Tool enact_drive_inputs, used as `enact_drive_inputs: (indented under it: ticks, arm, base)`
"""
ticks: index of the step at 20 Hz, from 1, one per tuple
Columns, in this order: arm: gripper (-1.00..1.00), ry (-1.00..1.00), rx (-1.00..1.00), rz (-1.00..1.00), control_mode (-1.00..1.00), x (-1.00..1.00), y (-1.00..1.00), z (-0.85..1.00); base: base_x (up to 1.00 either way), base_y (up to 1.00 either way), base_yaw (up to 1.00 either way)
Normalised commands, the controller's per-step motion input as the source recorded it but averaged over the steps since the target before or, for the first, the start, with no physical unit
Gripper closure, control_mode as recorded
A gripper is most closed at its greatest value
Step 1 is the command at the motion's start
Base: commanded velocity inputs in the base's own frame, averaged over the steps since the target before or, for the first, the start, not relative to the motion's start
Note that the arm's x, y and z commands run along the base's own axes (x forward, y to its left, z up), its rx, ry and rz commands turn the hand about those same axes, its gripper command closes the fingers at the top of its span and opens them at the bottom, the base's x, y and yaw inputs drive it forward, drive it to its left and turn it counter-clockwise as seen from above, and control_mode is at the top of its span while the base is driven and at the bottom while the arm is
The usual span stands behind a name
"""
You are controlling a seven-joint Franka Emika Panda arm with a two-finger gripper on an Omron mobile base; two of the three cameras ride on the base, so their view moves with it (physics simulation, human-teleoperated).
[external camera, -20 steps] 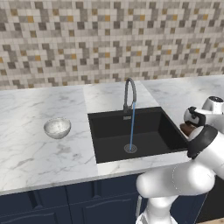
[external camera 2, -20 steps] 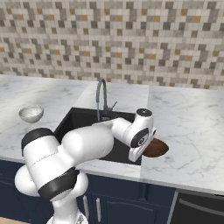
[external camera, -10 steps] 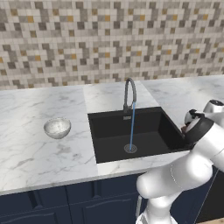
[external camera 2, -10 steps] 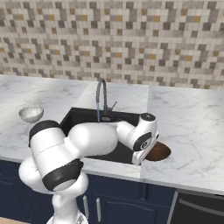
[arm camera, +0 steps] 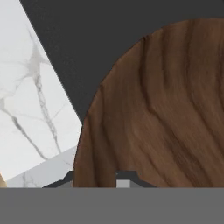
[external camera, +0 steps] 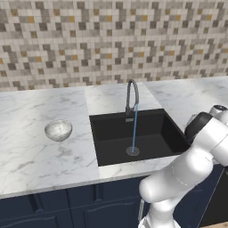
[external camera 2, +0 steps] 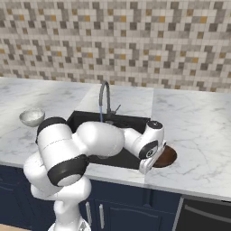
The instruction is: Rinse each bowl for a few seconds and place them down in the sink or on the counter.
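Note:
The dark brown wooden bowl [external camera 2: 165, 156] is held in my gripper above the counter [external camera 2: 198, 135], just right of the sink [external camera 2: 131, 122]. In the hand view this bowl [arm camera: 166, 113] is very close. My gripper [external camera 2: 150, 163] is at its near rim. The two dark tips barely show either side of the rim [arm camera: 98, 177]. The pale speckled bowl [external camera: 58, 130] stands upright on the counter left of the sink [external camera: 111, 149], also seen from the right [external camera 2: 32, 117].
The gooseneck faucet [external camera: 132, 91] runs a thin stream of water [external camera: 134, 129] onto the drain [external camera: 132, 151]. My white arm [external camera 2: 90, 144] lies across the front of the basin. The mosaic wall [external camera: 111, 40] backs the counter.
The hand has sunk slightly with the brown bowl at the sink's right edge, and the arm's elbow has swung round. The speckled bowl has not moved.

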Motion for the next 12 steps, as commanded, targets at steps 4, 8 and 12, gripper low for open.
enact_drive_inputs:
  ticks: [4, 8, 12]
  arm:
    - [1.00, 0.04, 0.01, 0.00, -1.00, 0.03, -0.08, -0.23]
    - [-1.00, 0.03, 0.00, 0.00, -1.00, 0.05, -0.04, -0.21]
    - [-1.00, 0.01, 0.00, 0.00, -1.00, 0.01, -0.06, -0.03]
  base:
    - [0.00, 0.00, 0.00]
    - [0.00, 0.00, 0.00]
    - [0.00, 0.00, 0.00]
